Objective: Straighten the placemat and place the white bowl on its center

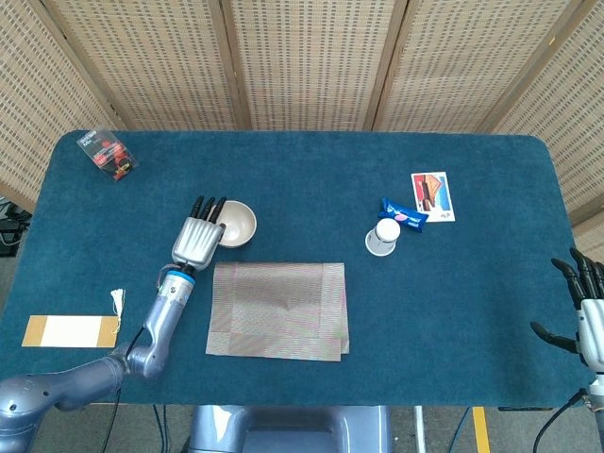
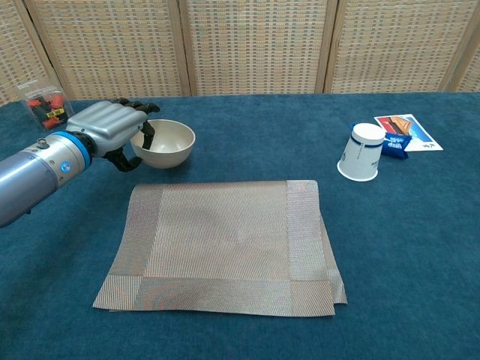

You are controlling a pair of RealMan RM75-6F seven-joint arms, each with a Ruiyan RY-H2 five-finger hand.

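The white bowl [image 1: 236,224] [image 2: 166,144] sits just beyond the placemat's far left corner. My left hand [image 1: 196,241] [image 2: 111,129] grips its left rim, with fingers curled inside and thumb outside below. Whether the bowl is off the table I cannot tell. The grey-brown woven placemat [image 1: 278,310] [image 2: 225,244] lies flat near the table's front, slightly skewed, with its right edge doubled over. My right hand [image 1: 587,321] hangs at the table's front right edge with fingers spread, holding nothing; only the head view shows it.
A paper cup [image 1: 383,236] [image 2: 361,162] stands upside down at right, with a blue snack packet [image 1: 404,215] [image 2: 396,144] and a picture card [image 1: 432,195] [image 2: 409,129] behind it. A clear box of red pieces [image 1: 107,154] [image 2: 46,106] is far left. A tan tag [image 1: 71,330] lies front left.
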